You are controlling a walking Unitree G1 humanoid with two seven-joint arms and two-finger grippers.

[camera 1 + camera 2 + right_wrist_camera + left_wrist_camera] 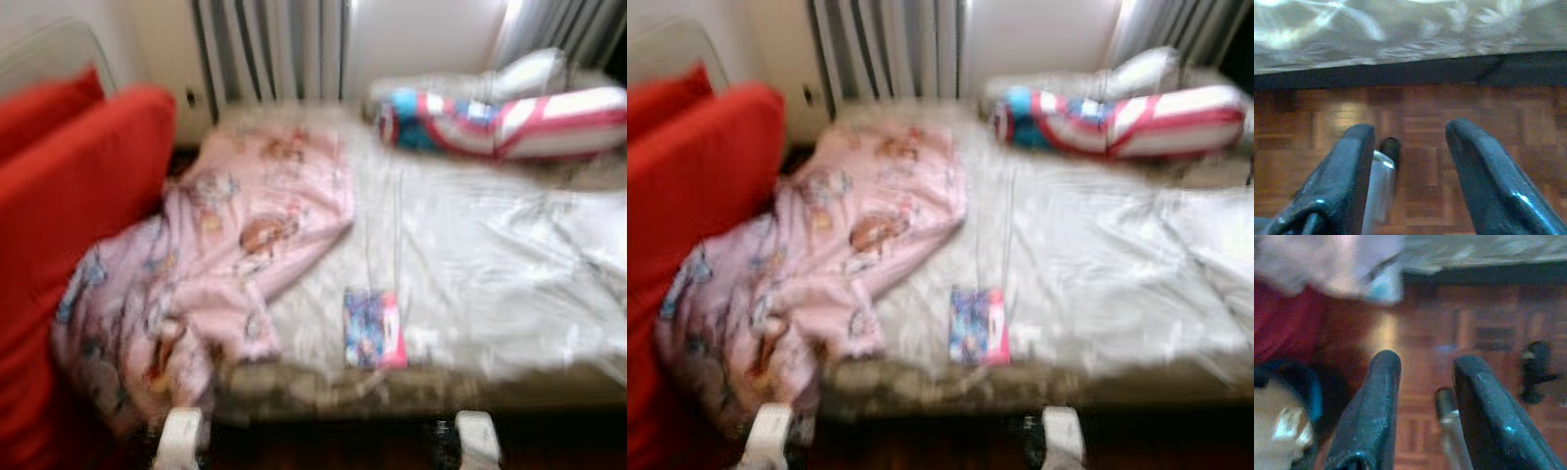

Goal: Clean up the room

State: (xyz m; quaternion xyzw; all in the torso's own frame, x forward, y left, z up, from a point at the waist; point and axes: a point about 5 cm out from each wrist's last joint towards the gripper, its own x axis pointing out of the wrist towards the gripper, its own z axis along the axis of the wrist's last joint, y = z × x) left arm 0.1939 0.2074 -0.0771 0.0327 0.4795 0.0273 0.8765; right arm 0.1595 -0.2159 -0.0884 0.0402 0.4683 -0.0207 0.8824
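Left gripper [1422, 377] and right gripper [1410, 142] hang low over parquet floor [1415, 107], fingers parted, empty. Ahead of them I see the pink blanket [225, 255] crumpled on the bed [490, 255], small booklet [374, 328] nearer. Tidying looks barely begun.

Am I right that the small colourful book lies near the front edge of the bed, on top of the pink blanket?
Not quite. The book does lie near the front edge of the bed, but on the pale sheet, just beside the pink blanket rather than on it. The left eye view shows this, though blurred.
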